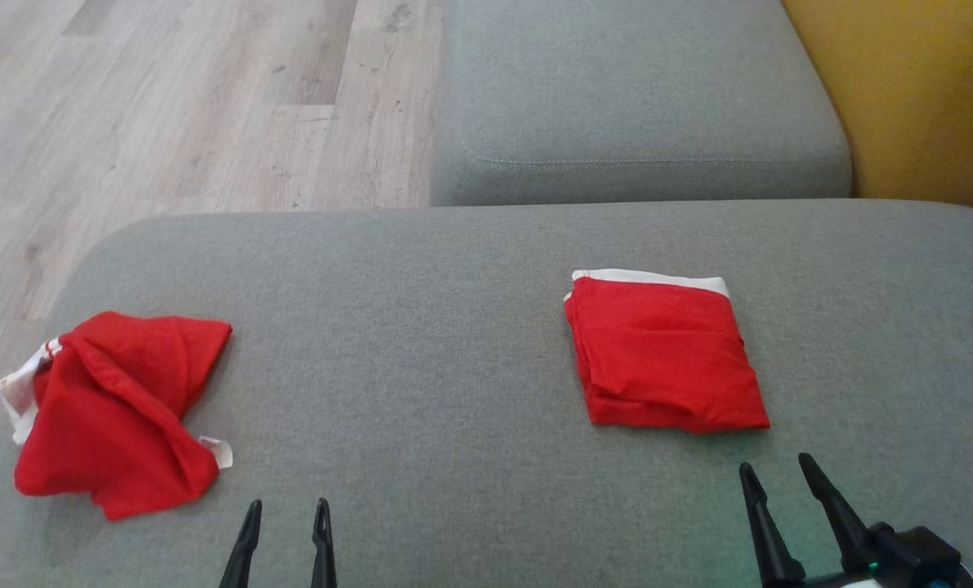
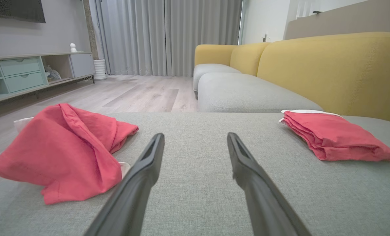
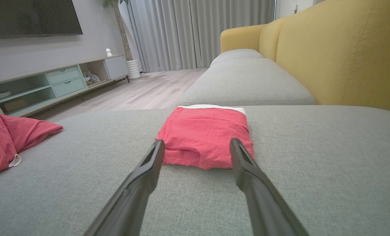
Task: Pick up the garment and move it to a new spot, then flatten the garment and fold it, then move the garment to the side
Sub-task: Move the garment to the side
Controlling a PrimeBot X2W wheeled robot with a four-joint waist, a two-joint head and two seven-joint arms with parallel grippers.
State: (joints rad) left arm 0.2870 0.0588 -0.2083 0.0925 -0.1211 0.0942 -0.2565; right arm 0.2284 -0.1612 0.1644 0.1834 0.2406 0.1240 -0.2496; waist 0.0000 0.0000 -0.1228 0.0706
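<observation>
Grey sofa seat point(image 1: 453, 327): folded garment point(image 1: 666, 359), white edge point(image 1: 653, 278) maybe a waistband. Right gripper point(image 1: 776, 461) near it, left gripper point(image 1: 288, 505) well left, both spread, empty. Crumpled garment point(image 1: 118, 408) farther left.

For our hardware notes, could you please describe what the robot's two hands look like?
The left hand and right hand each have two long, slim, matte black fingers tapering to pointed tips. The right hand's fingers join a chunky black base.

The left gripper point(image 2: 195, 137) hovers empty, fingers spread wide, over the grey cushion point(image 2: 198, 196), with a crumpled red garment point(image 2: 60, 147) close on its left and a folded red garment point(image 2: 335, 137) farther off to its right
</observation>
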